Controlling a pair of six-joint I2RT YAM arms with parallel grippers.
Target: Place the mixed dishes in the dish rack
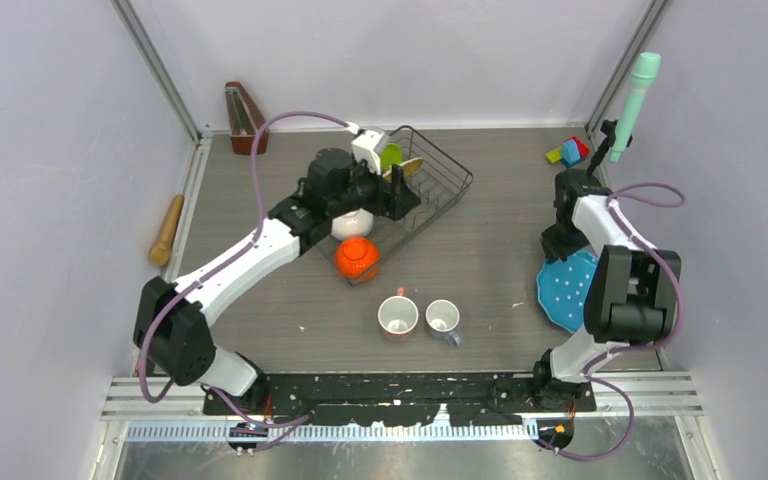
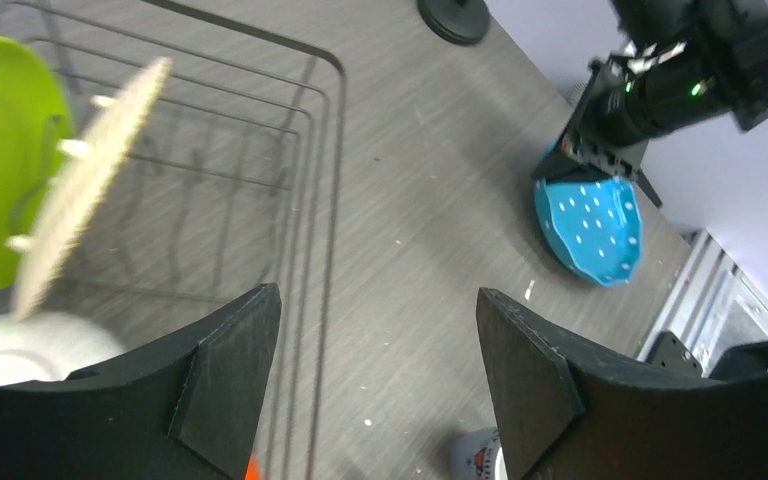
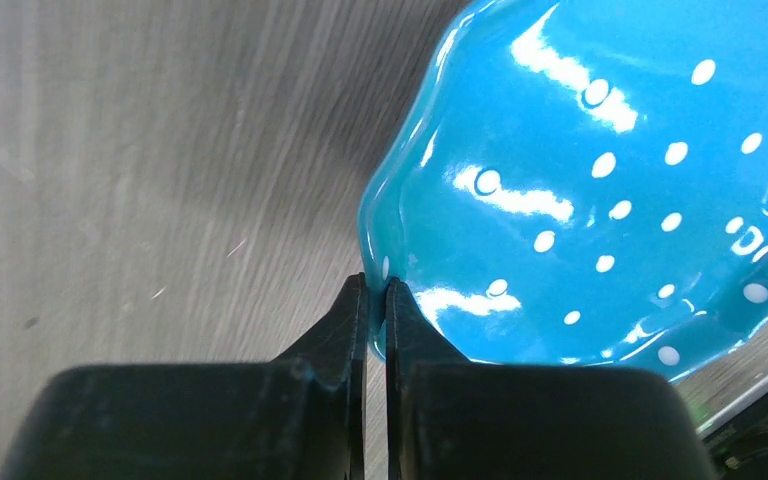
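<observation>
Your right pincer [image 3: 376, 300] pinched only the thin rim of the blue plate [image 3: 600, 180]; you needed a slow, steady lift toward the dish rack [image 1: 447, 190], where your left pincer [image 2: 378, 300] hung wide

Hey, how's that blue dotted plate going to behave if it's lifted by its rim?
The blue plate looks rigid and glossy, so it may slip. The right gripper pinches only its wavy rim, so it will probably swing or tilt.
</observation>
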